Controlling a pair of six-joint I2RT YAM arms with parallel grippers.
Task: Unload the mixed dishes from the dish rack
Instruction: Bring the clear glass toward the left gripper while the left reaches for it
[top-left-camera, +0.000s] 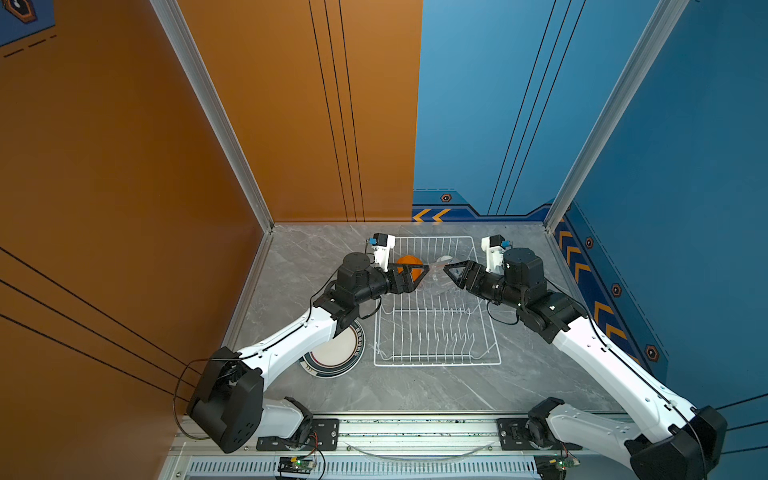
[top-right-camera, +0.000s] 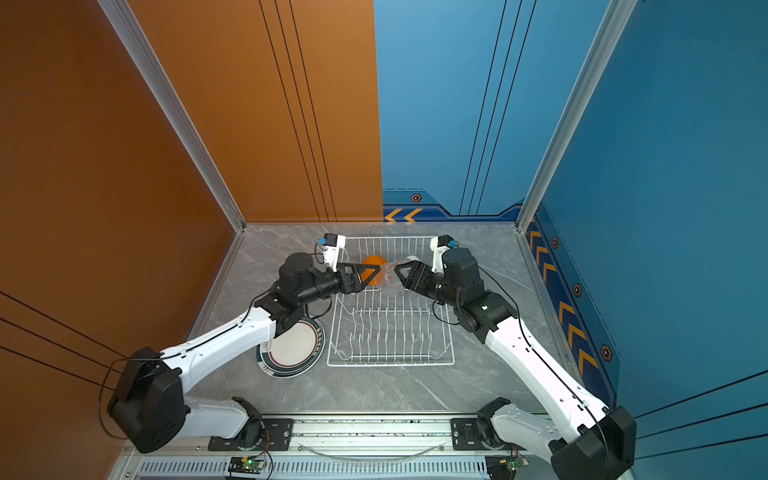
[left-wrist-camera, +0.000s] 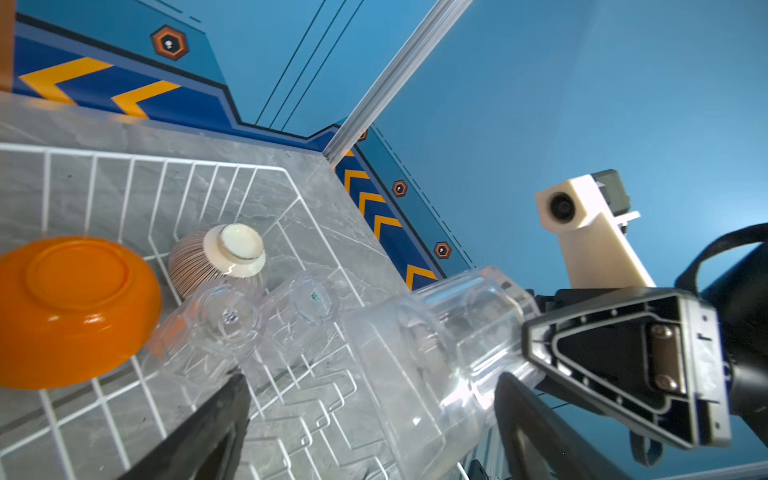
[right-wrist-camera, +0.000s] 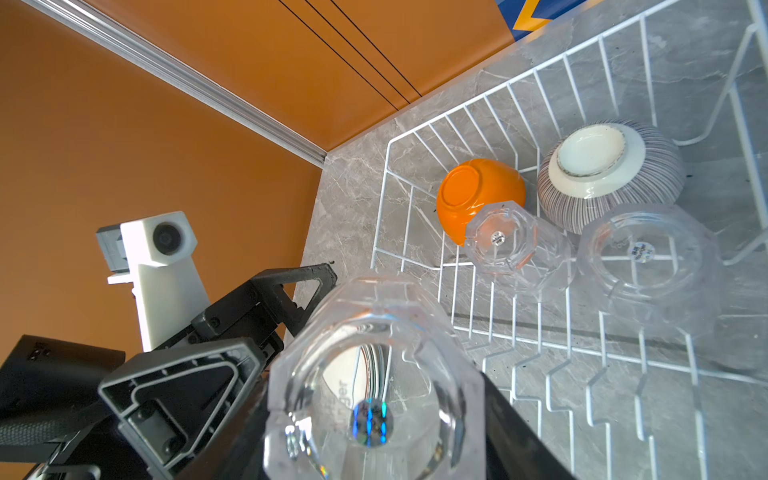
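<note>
The grey marbled table (top-left-camera: 415, 395) carries the white wire dish rack (top-left-camera: 436, 365) at its middle, with the rack's far end close to the table's far edge. The rows of upright prongs in the near half of the rack stand bare.

White plates (top-left-camera: 336, 353) with dark striped rims lie flat on the table just beside the rack's near left corner, towards the table's left edge. They look like two, one on the other. The left arm crosses over part of them.

The orange bowl (right-wrist-camera: 478, 195) sits upside down in the rack's far left corner. The ribbed bowl (right-wrist-camera: 611, 178) is upside down beside it, along the rack's far end. Just in front of the bowls, two glass cups (right-wrist-camera: 511, 245) (right-wrist-camera: 648, 257) stand mouth down on the rack's wires, close together.

A third glass cup (left-wrist-camera: 436, 332) is up in the air above the far half of the rack. It lies on its side between the two claws. The right claw (top-left-camera: 449, 276) grips this cup at its base end, with the jaws closed against its sides. The left claw (top-left-camera: 422, 276) faces it from the other side with its jaws spread wide. Its fingers (left-wrist-camera: 224, 415) stand apart on either side of the cup's free end. Whether either finger touches the glass cannot be told.
</note>
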